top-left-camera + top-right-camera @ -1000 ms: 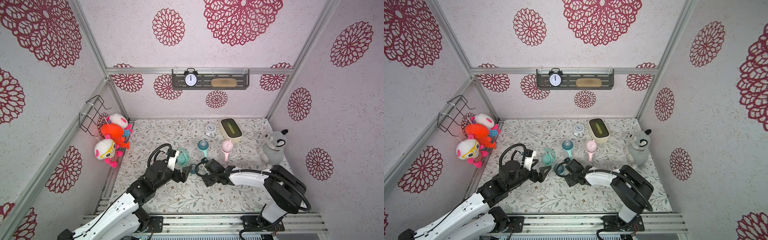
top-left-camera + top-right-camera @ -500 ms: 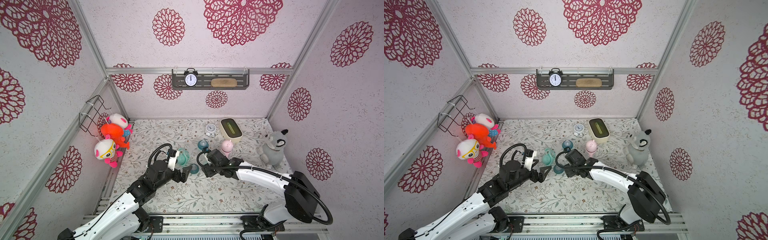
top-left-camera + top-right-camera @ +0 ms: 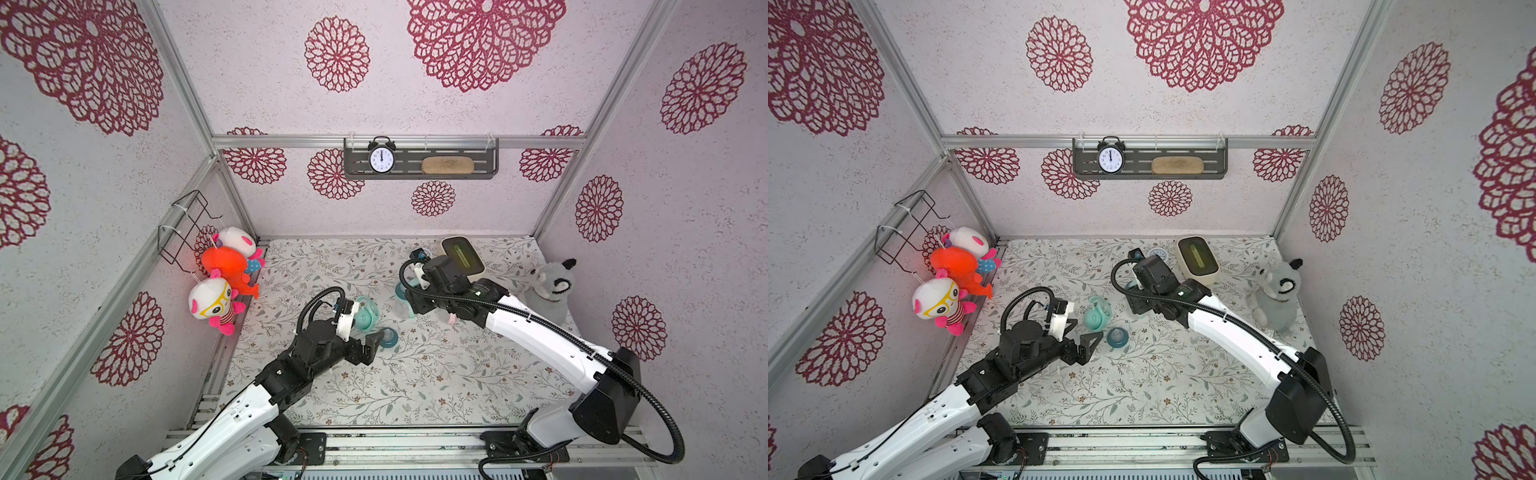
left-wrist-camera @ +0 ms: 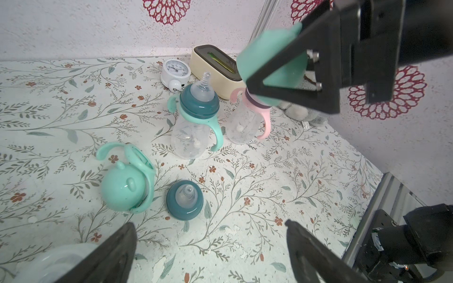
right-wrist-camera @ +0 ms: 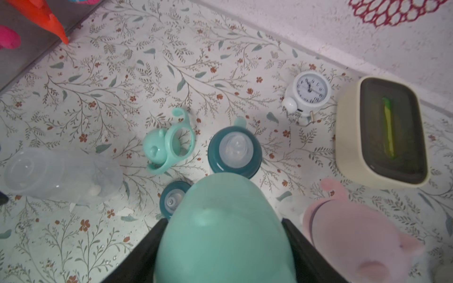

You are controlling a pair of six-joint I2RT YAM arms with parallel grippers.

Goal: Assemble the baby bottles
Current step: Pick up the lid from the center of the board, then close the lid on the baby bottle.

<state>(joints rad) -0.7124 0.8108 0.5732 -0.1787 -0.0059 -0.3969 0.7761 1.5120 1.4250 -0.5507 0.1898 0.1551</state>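
**Top views**
- Worktop (image 3: 1142, 386): floral sheet, walled on three sides.
- Left gripper (image 3: 1087, 329): jaws wide apart, nothing between them, high over the worktop left of centre.
- Mint eared dome cap with mint two-handled ring (image 3: 1096, 315): lying loose just past that gripper, the ring leaning on the cap.
- Loose teal nipple collar (image 3: 1116, 336): flat on the worktop, nipple up, just beside the loose cap.
- Right arm (image 3: 519, 328): reaches from the near right corner toward the far edge, and its wrist covers the standing bottles.
- Far edge: small white alarm clock (image 3: 1158, 252) and cream box with dark lid (image 3: 1198, 259).
- Right edge: grey plush animal (image 3: 1277, 295).

**Left wrist view**
- Mint-handled clear bottle with teal collar (image 4: 196, 117): upright toward the far edge, nipple bare, no cap.
- Pink-handled clear bottle (image 4: 245, 120): upright just beside it, its top hidden.
- Right gripper (image 4: 279, 73): clamped on a second mint dome cap (image 4: 267, 44), held off the worktop by the two upright bottles.
- Bare clear bottle body (image 4: 46, 262): just beside one left finger, outside the jaws. Contact cannot be told.

**Right wrist view**
- Held cap: sits between both black fingers (image 5: 301, 245).
- Pink eared dome cap (image 5: 355, 232): on the pink-handled bottle, just beside the held cap.
- Bare bottle body: on its side toward the left edge.
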